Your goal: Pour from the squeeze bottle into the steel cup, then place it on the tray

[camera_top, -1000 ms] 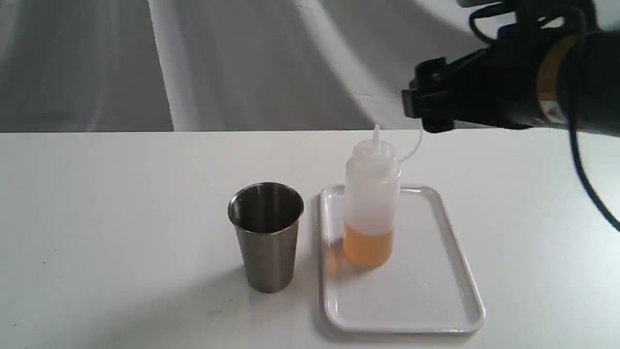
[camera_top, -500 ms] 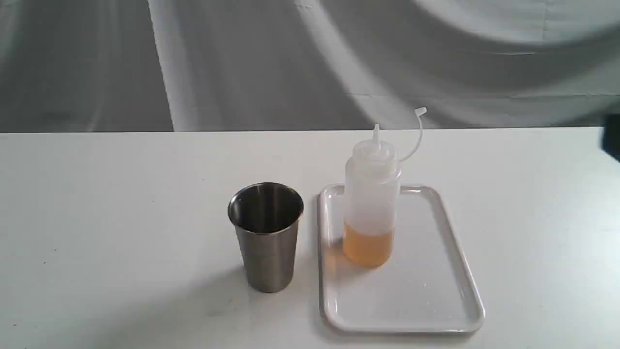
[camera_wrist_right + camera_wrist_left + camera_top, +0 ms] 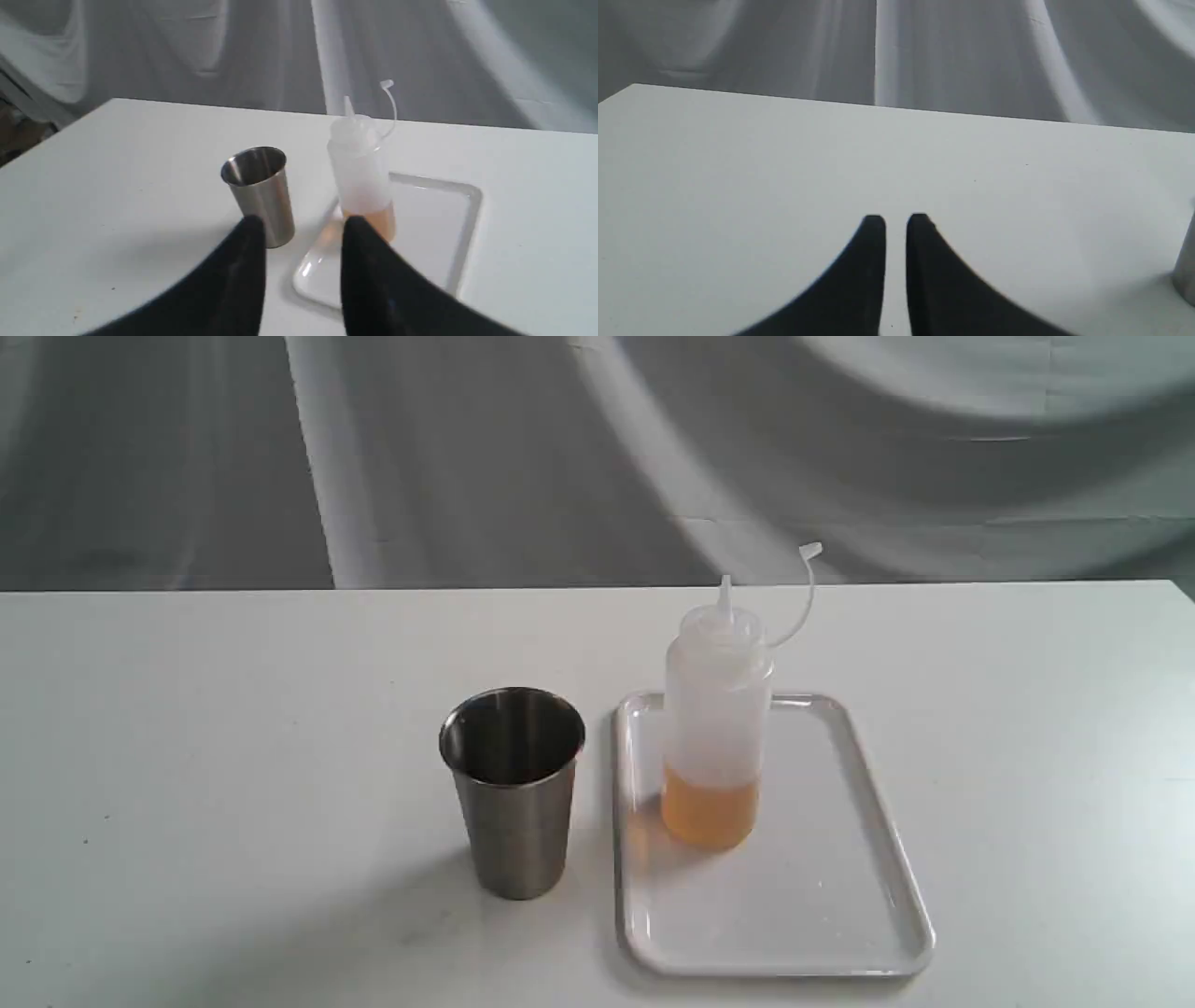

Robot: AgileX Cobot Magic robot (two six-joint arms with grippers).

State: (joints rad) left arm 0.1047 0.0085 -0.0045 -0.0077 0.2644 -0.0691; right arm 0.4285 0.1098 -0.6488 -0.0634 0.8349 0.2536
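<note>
The squeeze bottle (image 3: 717, 728) stands upright on the left part of the white tray (image 3: 840, 915), with amber liquid in its lower third and its cap strap curling up. Just left of the tray stands the steel cup (image 3: 513, 793), upright. Neither arm shows in the exterior view. In the right wrist view my right gripper (image 3: 303, 224) is open and empty, well back from the cup (image 3: 259, 196), the bottle (image 3: 359, 163) and the tray (image 3: 444, 224). My left gripper (image 3: 895, 221) is shut over bare table, with the cup's edge (image 3: 1186, 275) far off to its side.
The white table (image 3: 233, 756) carries only the cup and the tray. A grey draped cloth (image 3: 467, 457) hangs behind the table's far edge.
The right arm, which hung above and to the right of the bottle, has pulled away to the right and left the exterior view. Bottle, cup and tray have not moved.
</note>
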